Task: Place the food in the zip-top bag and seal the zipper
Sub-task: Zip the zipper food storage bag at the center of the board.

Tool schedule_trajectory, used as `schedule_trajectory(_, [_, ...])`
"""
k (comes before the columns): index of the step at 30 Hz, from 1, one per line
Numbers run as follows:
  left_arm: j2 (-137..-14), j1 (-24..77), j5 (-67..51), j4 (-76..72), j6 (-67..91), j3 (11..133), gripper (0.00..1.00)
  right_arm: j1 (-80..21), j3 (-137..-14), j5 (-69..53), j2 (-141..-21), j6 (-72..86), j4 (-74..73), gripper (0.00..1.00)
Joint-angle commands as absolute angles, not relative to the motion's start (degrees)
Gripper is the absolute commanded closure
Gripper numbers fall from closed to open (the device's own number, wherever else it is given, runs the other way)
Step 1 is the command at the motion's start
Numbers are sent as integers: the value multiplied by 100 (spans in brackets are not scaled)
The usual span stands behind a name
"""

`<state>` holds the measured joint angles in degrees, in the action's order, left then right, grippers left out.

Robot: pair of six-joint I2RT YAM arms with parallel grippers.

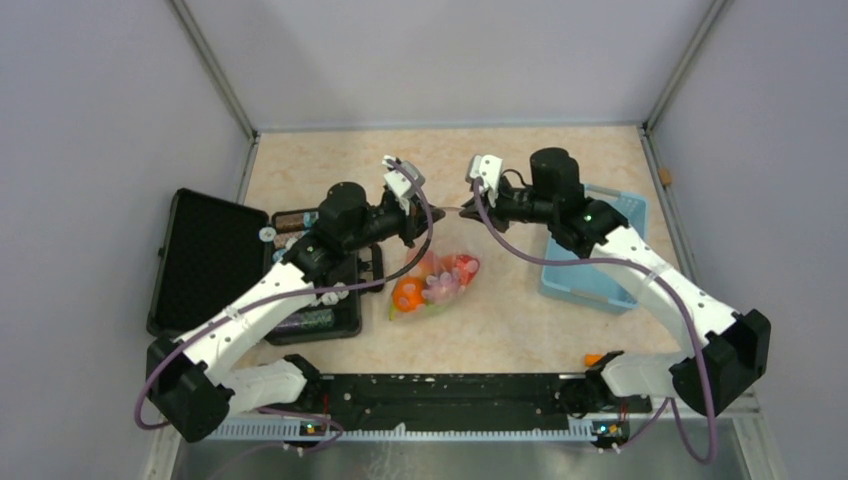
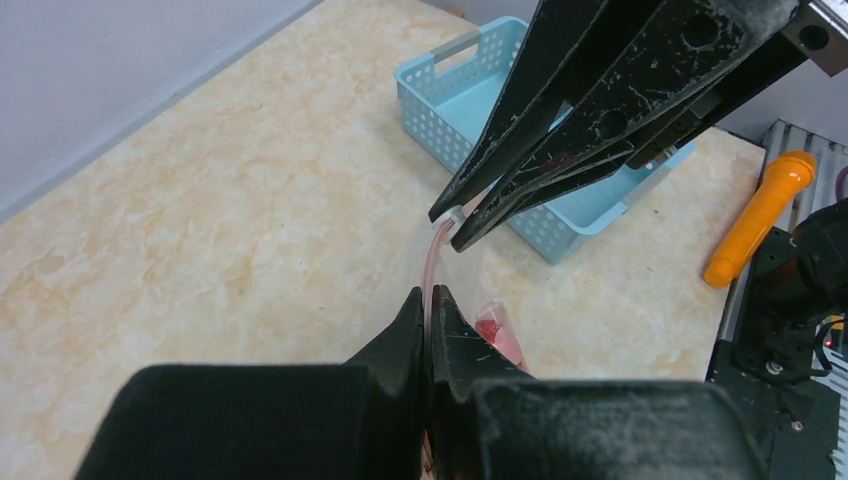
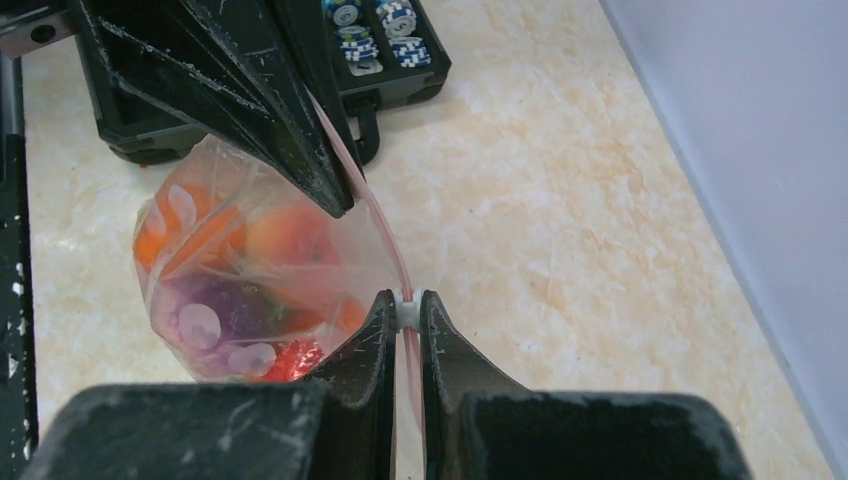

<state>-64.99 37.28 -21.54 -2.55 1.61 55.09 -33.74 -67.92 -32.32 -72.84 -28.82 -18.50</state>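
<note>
Two hands on one zipper right now, so going across the bench [image 1: 520, 300] from the left: the black case [image 1: 200, 262] sits open at the far left with its round tokens [image 3: 372, 30], not part of the job. Next is the left hand [image 2: 428, 298], pressed together on the pink zipper [image 3: 385, 235] near one end. My guess is it's just an anchor so the strip stays taut. Below and between the two hands hangs the clear bag [image 1: 448, 298]. The fruit [image 3: 290, 235] is already inside, bunched at the bottom, and I can't spot any loose pieces outside it. Can't really tell if the bag's bottom rests on the bench or hangs free. Then the right hand [image 3: 404, 300], pinching the little white slider [image 3: 405, 312] between its fingertips, just beside the left hand. It looks like loading is done and the seal is mid-step, though how much of the strip is shut I can't say from these angles. Thin plastic like that could bunch or slip if the pull isn't in line with the strip. Far right is the blue basket [image 1: 600, 262], plus an orange thing [image 2: 760, 215] near the rail.
</note>
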Motion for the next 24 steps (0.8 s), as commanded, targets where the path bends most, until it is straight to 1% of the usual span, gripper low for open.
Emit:
schedule_trajectory(1, [-6539, 3712, -2282, -498, 194, 5723, 100, -3380, -6684, -2968, -6934, -2644, -1416, 100])
schedule_trajectory(5, [-6544, 3716, -2329, -454, 158, 5750, 100, -3388, -6685, -2555, -6923, -2617, -1349, 100])
schedule_trajectory(9, [-6499, 3712, -2313, -542, 145, 5732, 100, -3384, -6888, -2087, -7024, -2848, -1853, 100])
schedule_trajectory(19, [-6429, 3714, -2292, -682, 119, 5766, 100, -3384, -6775, -1859, -6976, -3120, -2056, 100])
schedule_trajectory(24, [-6336, 3711, -2122, -663, 53, 5781, 100, -3383, -6763, -1539, -6979, -3145, -2114, 100])
